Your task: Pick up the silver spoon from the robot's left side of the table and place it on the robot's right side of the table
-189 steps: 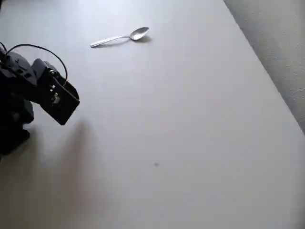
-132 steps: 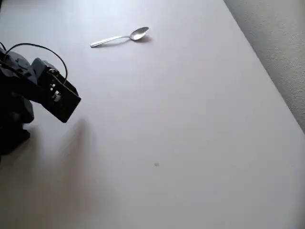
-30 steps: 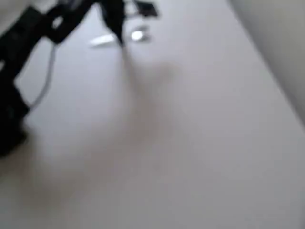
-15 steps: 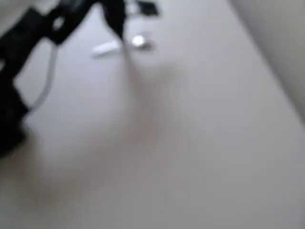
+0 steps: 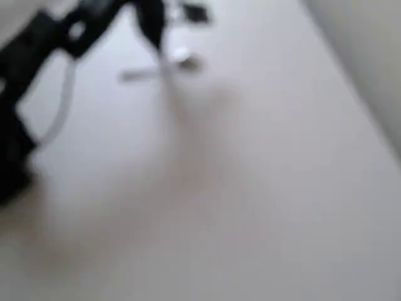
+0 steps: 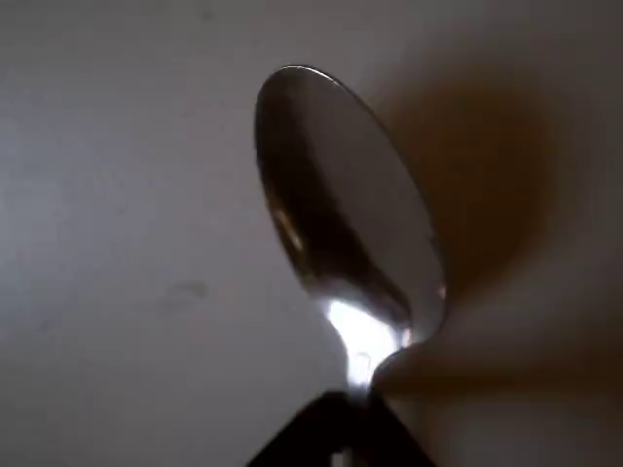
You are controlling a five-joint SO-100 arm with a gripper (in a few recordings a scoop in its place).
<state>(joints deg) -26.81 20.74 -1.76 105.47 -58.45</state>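
I see the gripper [image 5: 160,58] clamped on the silver spoon [image 6: 341,224] at its neck, near the table's [image 5: 250,188] top-left in the overhead view. Risk: the slim handle pivots or slips during transfer. Versus 0.5 s ago, the spoon sits slightly lower in frame.

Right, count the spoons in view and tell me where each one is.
1. The silver spoon fills the wrist view with its bowl up and its neck at the dark gripper at the bottom edge; the blurred overhead view shows it near the table's top edge.
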